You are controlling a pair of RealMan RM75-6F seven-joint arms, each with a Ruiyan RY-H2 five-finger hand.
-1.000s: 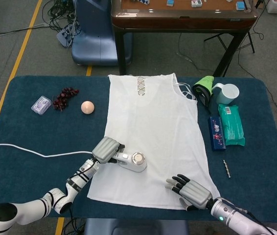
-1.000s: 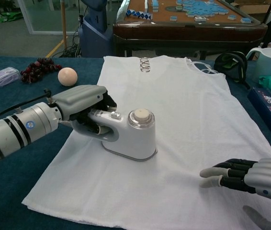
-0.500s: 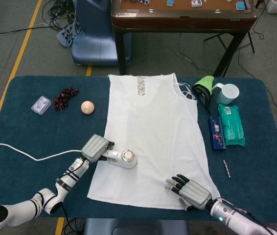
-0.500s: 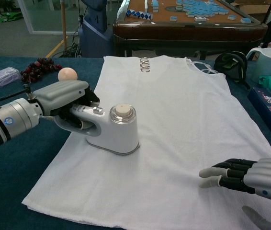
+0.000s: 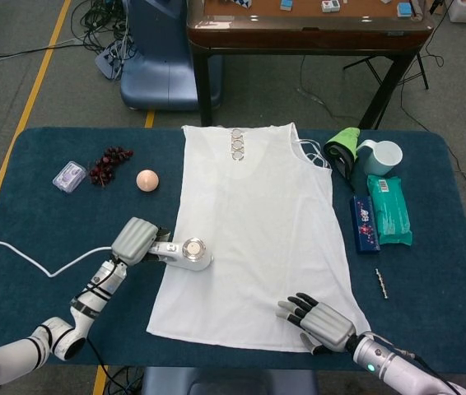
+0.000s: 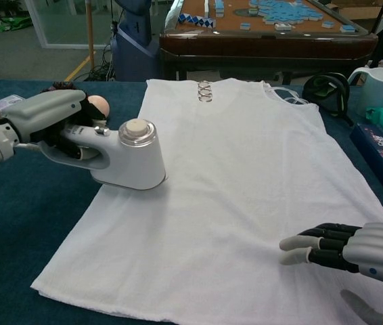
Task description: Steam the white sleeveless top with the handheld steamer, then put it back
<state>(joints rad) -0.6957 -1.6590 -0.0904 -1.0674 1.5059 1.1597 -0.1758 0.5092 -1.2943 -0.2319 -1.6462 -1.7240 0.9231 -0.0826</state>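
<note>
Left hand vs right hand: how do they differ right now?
The left hand grips the steamer at the top's left edge; the right hand holds nothing, fingers resting on the top's lower right corner. Left shell is light grey; right shows black fingers. Both are low over the table.

Your left hand (image 5: 134,240), gripping the handheld steamer (image 5: 187,253), has slid it leftward and slightly away from you across the white sleeveless top (image 5: 258,222). A second ago the steamer sat well inside the fabric some way above the bottom hem. Now it hovers just above the top's left edge, and its white power cord (image 5: 44,262) has bent into a deeper curve.
</note>
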